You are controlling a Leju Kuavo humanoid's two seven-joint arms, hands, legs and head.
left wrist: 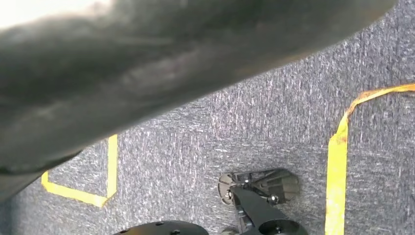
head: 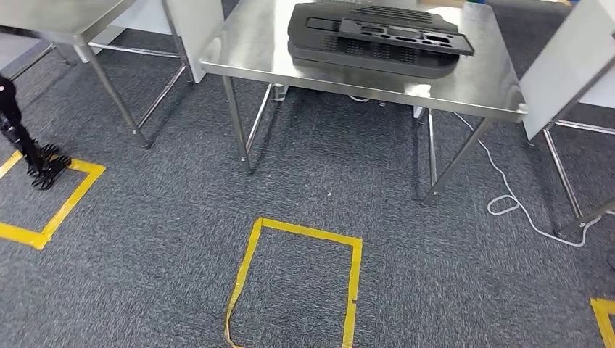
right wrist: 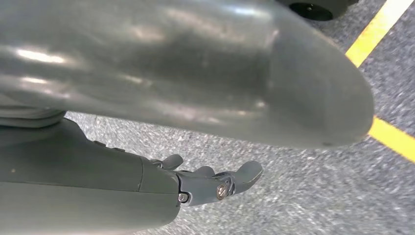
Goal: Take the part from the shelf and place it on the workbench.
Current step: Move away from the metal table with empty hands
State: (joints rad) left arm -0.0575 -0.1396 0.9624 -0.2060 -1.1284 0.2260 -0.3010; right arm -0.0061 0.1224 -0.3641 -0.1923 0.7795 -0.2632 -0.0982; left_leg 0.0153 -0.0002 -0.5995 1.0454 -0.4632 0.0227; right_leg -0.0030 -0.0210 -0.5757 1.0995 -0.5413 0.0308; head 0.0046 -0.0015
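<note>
Risk: the black parts point(head: 377, 36) lie stacked on the steel table point(head: 479, 83), well ahead of both hanging arms; a poor approach could knock the table leg. The right robot hand point(right wrist: 215, 183) hangs over the carpet, fingers loosely spread, holding nothing. The left robot hand's state cannot be told.

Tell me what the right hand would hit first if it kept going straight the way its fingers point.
Probably the grey carpet. In the right wrist view the right hand hangs over the floor with its fingers extended and nothing held, and nothing lies ahead of them. Depth is unclear, so how soon it would meet the floor cannot be told.
</note>
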